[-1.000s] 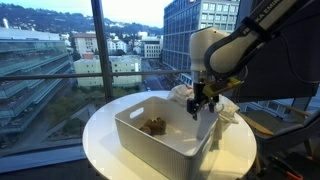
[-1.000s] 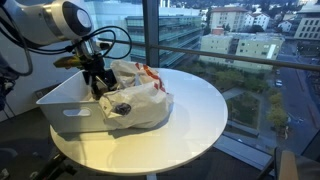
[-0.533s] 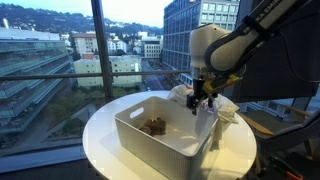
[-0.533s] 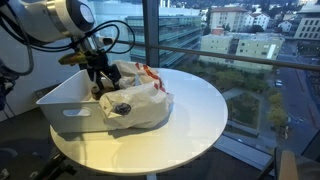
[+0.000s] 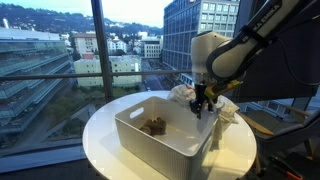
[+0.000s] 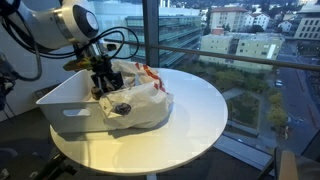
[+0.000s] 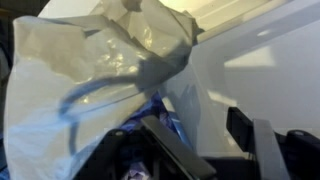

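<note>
Tool (image 6: 103,84) has barely moved since a moment ago: you have it released, fingers spread, at the bin (image 6: 68,120) rim, just beside the plastic bag (image 6: 142,97) on the counter (image 6: 190,125).

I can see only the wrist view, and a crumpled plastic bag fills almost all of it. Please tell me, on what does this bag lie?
Observer: The bag lies on a round white table, right beside an open white bin.
Operator: Is there something inside the bin?
Observer: Yes, one small brown thing lies on its floor. I cannot tell what it is.
Operator: And where is the end effector compared to the bin?
Observer: The end effector points down at the bin's rim, on the side where the bag is.
</note>
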Controlling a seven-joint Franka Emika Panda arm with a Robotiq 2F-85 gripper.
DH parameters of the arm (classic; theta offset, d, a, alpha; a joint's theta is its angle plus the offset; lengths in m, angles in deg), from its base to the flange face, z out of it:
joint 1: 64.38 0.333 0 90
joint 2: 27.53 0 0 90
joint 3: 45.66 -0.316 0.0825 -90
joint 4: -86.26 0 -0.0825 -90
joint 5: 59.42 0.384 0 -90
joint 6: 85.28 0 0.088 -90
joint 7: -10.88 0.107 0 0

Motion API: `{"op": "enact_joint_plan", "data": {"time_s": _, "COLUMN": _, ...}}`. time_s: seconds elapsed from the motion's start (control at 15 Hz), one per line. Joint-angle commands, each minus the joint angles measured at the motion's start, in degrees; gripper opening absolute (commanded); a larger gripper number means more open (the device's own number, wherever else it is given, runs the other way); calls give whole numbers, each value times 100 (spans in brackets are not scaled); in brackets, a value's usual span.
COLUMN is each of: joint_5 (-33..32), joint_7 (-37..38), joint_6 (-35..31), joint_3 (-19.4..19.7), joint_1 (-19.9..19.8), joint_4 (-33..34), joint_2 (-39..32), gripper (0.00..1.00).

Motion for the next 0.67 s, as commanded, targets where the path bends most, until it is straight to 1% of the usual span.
{"op": "enact_joint_plan", "data": {"time_s": 0.0, "joint_5": -59, "joint_7": 80, "joint_6": -231, "joint_3": 75, "joint_1": 89, "joint_4": 11, "joint_2": -107, "gripper": 42}}
{"op": "enact_joint_plan", "data": {"time_s": 0.07, "joint_5": -44, "joint_7": 73, "joint_6": -240, "joint_3": 76, "joint_1": 100, "joint_4": 15, "joint_2": -119, "gripper": 34}}
{"op": "enact_joint_plan", "data": {"time_s": 0.2, "joint_5": -41, "joint_7": 97, "joint_6": -219, "joint_3": 68, "joint_1": 127, "joint_4": 41, "joint_2": -146, "gripper": 20}}
{"op": "enact_joint_plan", "data": {"time_s": 0.27, "joint_5": 2, "joint_7": 61, "joint_6": -223, "joint_3": 55, "joint_1": 147, "joint_4": 64, "joint_2": -180, "gripper": 11}}
{"op": "enact_joint_plan", "data": {"time_s": 0.33, "joint_5": 32, "joint_7": 55, "joint_6": -234, "joint_3": 44, "joint_1": 168, "joint_4": 84, "joint_2": -209, "gripper": 5}}
{"op": "enact_joint_plan", "data": {"time_s": 0.4, "joint_5": 71, "joint_7": 56, "joint_6": -262, "joint_3": 26, "joint_1": 203, "joint_4": 113, "joint_2": -240, "gripper": 2}}
{"op": "enact_joint_plan", "data": {"time_s": 0.6, "joint_5": 209, "joint_7": 43, "joint_6": -272, "joint_3": -41, "joint_1": 355, "joint_4": 228, "joint_2": -360, "gripper": 5}}
